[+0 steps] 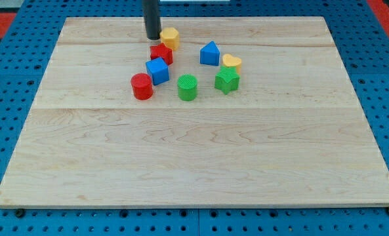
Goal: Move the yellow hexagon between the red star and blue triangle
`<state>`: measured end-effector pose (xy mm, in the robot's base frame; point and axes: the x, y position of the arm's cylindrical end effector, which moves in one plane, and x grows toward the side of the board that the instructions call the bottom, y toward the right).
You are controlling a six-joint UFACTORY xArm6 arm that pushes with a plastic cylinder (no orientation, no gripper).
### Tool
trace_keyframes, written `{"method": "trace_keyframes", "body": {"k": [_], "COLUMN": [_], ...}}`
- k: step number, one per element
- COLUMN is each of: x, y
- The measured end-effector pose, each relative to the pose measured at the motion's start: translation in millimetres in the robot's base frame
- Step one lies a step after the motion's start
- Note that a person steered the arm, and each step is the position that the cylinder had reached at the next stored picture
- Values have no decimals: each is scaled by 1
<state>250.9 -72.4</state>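
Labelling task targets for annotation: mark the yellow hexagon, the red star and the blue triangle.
yellow hexagon block [170, 37], camera view, on its top face.
red star block [161, 54], camera view, centre of its top.
blue triangle block [210, 54], camera view, middle of its front face.

rod: stood upright, entered from the view's top | my tip: rested low near the view's top, left of centre

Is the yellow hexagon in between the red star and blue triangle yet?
Not yet. The yellow hexagon sits above the red star, beside my tip; blue triangle is further right.
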Motion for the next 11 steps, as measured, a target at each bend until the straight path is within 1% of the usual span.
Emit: {"method": "trace_keyframes", "body": {"k": [3, 4, 5, 6, 7, 8, 9, 10, 11], "x": [-3, -23, -28, -16, 0, 18, -4, -3, 30], "y": [41, 36, 77, 84, 61, 49, 36, -27, -90]}}
